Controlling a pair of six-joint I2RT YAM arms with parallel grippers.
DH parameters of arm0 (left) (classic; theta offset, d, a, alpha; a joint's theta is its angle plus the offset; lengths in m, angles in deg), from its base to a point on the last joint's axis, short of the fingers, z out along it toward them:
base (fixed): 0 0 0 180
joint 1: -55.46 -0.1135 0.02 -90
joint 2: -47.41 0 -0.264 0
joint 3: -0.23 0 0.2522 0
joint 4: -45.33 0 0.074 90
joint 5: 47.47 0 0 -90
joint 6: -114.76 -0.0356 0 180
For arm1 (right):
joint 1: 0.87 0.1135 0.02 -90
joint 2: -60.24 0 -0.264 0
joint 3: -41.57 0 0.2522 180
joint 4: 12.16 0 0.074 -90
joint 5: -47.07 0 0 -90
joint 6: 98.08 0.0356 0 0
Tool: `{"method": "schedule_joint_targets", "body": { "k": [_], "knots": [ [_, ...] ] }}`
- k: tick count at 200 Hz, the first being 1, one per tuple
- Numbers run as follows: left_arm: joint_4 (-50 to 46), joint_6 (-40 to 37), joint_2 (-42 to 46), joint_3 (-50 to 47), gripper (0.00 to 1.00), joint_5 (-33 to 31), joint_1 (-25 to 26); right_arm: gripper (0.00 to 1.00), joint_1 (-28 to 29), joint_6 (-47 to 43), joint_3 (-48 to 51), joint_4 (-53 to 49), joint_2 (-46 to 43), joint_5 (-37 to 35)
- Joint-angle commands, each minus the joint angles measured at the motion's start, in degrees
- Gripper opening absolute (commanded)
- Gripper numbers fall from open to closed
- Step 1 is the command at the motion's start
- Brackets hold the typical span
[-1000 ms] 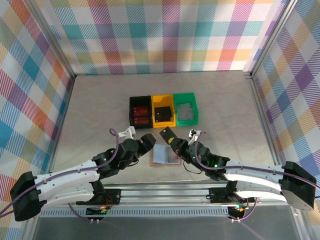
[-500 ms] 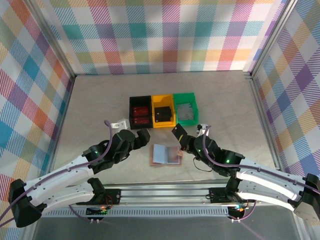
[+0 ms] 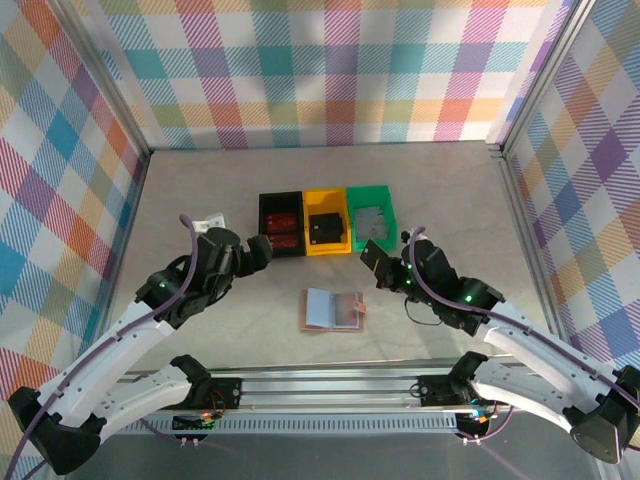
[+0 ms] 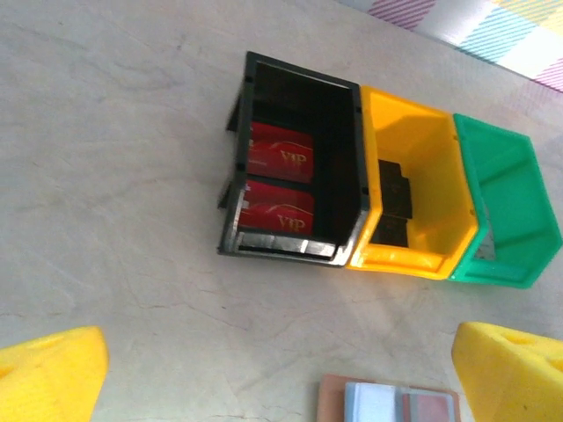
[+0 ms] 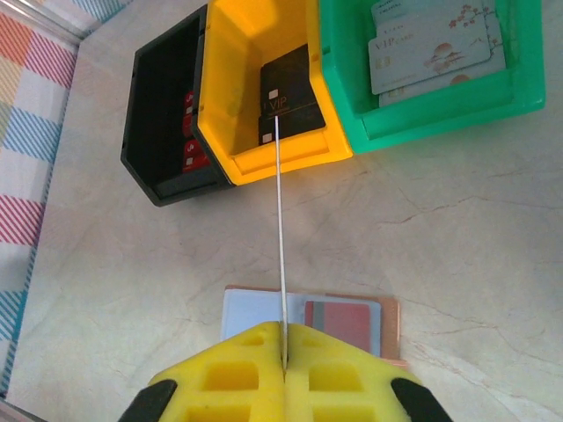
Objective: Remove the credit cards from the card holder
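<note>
The card holder [image 3: 333,310] lies open on the table, tan with pale blue pockets, and a reddish credit card [image 5: 341,322] sits in its right pocket. My right gripper [image 3: 382,266] is shut on a dark credit card [image 5: 281,220], seen edge-on as a thin line, held behind and to the right of the holder [image 5: 251,315] and pointing toward the yellow bin. My left gripper [image 3: 258,251] stands open and holds nothing, left of the holder and near the black bin's front. In the left wrist view its yellow fingers [image 4: 48,369] frame bare table, with the holder [image 4: 387,403] at the bottom edge.
Three bins stand in a row behind the holder: a black bin [image 3: 263,224] with red VIP cards [image 4: 280,158], a yellow bin [image 3: 328,248] with black cards [image 5: 290,88], and a green bin [image 3: 372,243] with grey cards [image 5: 431,44]. Checkered walls enclose the table.
My left gripper opened fully and drew back to the left, away from the card holder. My right gripper carried the dark card up and right, off the holder toward the bins.
</note>
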Motion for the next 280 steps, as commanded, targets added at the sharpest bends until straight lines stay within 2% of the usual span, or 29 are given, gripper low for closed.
{"method": "schedule_joint_targets", "body": {
  "k": [1,44,69,95,153,178,215,280],
  "knots": [
    [-4.9,-4.4,-1.3,2.9,1.00,3.5,-3.5,0.00,-1.7,-6.7,-4.4,-4.6,1.3,5.2],
    [-9.5,-8.8,-5.0,7.1,1.00,7.0,-9.8,0.00,-5.8,-12.8,-11.0,-9.4,6.5,10.2],
    [-7.1,-9.7,-2.6,4.9,1.00,8.8,-11.5,0.00,-8.3,-15.4,-15.2,-11.3,10.9,13.2],
    [-5.0,-9.9,-1.1,2.2,1.00,10.4,-11.7,0.00,-10.2,-18.8,-21.1,-13.6,17.1,16.6],
    [-4.6,-11.3,-0.7,1.4,1.00,11.5,-11.7,0.00,-10.7,-25.0,-36.4,-19.9,34.6,18.8],
    [-4.6,-11.6,-0.4,1.1,1.00,11.5,-11.7,0.00,-10.8,-26.8,-38.1,-17.8,37.9,20.7],
    [-4.1,-11.9,-0.4,0.8,1.00,11.3,-11.7,0.00,-11.8,-29.4,-44.7,-20.2,45.6,23.8],
    [-3.5,-12.5,-0.9,0.7,1.00,11.3,-11.7,0.00,-13.8,-29.6,-51.3,-20.5,53.7,27.8]
  ]
}}
